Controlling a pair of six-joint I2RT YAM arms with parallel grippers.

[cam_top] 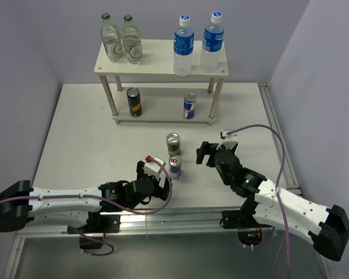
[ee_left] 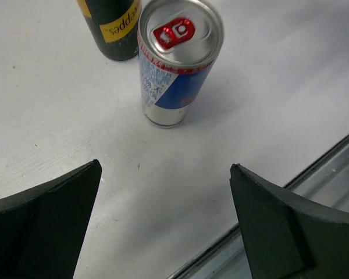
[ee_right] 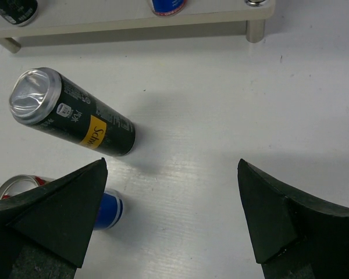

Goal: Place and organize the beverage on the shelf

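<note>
The cream-white shelf (cam_top: 161,68) stands at the back. Two water bottles (cam_top: 184,45) (cam_top: 212,42) stand on the right of its top board. A dark can (cam_top: 134,102) and a blue-silver can (cam_top: 189,106) stand on its lower board (ee_right: 134,24). A second dark can (cam_top: 173,143) (ee_right: 72,113) and a second blue-silver can (cam_top: 174,167) (ee_left: 177,64) stand upright on the table, close together. My left gripper (cam_top: 158,172) (ee_left: 166,168) is open and empty, just left of the blue-silver can. My right gripper (cam_top: 205,153) (ee_right: 171,165) is open and empty, to the right of both cans.
Two glass bottles with green caps (cam_top: 121,39) stand on the left of the top board. The table's metal front rail (ee_left: 314,174) runs close by the left gripper. Purple walls enclose the table at the back and sides.
</note>
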